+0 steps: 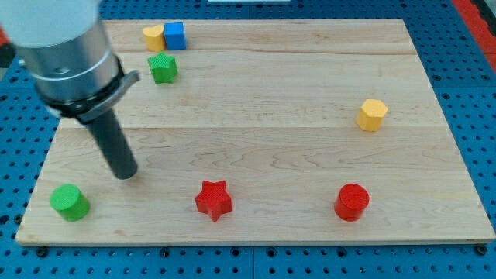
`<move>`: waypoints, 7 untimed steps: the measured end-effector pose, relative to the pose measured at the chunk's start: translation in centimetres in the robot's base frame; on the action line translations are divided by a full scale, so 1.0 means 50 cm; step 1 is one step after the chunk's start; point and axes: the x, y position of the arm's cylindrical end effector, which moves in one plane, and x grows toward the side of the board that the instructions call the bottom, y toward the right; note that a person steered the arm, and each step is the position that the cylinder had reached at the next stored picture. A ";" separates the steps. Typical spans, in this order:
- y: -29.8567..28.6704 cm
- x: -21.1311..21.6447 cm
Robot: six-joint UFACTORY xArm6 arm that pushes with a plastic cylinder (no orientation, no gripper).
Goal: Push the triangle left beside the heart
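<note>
The yellow heart lies near the view's top left, touching a blue cube on its right. No triangle block shows; the arm's grey body covers the board's top left corner. My tip rests on the board at lower left, up and right of a green cylinder and well below a green star.
A red star and a red cylinder sit near the board's bottom edge. A yellow hexagon sits at the right. The wooden board lies on a blue perforated table.
</note>
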 end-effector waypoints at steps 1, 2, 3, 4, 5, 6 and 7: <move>-0.051 -0.071; -0.104 -0.146; -0.106 -0.183; -0.133 -0.221; -0.140 -0.204; -0.185 -0.235; -0.159 -0.320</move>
